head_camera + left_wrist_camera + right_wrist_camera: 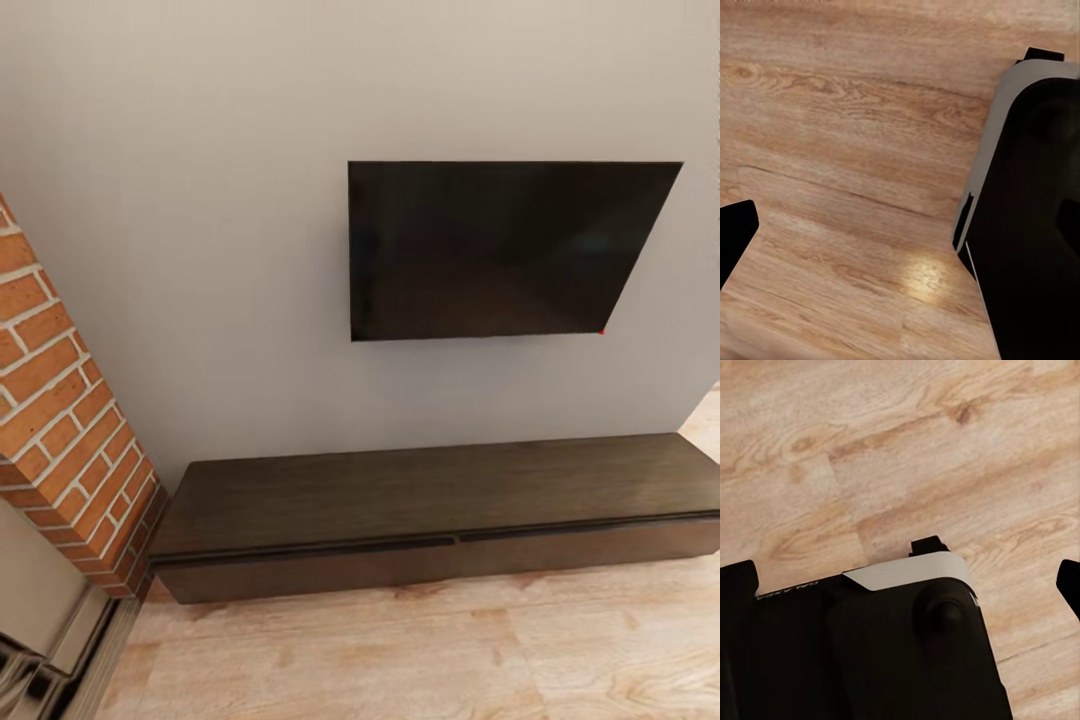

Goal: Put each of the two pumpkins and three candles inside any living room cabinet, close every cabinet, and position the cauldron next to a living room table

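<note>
Where wall meets floor, cabinet: long, low, dark-brown, drawers closed; tools' opening cannot tell.

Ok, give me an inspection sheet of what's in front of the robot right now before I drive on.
Surface: wooden floor, bare where visible.
Job's things: cabinet, both drawer fronts look shut, top bare.
Clutter: nothing seen.
Grippers: left and right cannot be judged; wrist views show dark robot parts over the floor.
Cables: nothing seen.
Surroundings: dark TV on grey wall; brick column left of the cabinet.
</note>
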Robot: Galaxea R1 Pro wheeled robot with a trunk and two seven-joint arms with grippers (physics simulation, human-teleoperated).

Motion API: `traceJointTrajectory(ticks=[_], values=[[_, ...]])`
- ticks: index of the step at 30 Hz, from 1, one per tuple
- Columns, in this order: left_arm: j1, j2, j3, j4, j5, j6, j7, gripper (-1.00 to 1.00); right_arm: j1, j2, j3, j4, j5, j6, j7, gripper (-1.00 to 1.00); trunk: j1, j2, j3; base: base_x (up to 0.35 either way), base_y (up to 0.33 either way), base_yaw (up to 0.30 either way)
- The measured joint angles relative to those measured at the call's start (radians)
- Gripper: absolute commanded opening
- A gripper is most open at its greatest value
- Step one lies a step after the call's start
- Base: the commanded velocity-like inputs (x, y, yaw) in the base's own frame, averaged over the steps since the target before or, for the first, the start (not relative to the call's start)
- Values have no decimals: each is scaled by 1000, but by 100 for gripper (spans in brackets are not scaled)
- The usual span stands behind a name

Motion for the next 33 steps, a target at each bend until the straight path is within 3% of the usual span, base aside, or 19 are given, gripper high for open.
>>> traceJointTrajectory(ticks=[33], values=[[0, -3, 0, 1, 1, 0, -2, 100, 0, 0, 0, 1, -2, -1, -1, 100, 0, 0, 55, 0, 0, 0]])
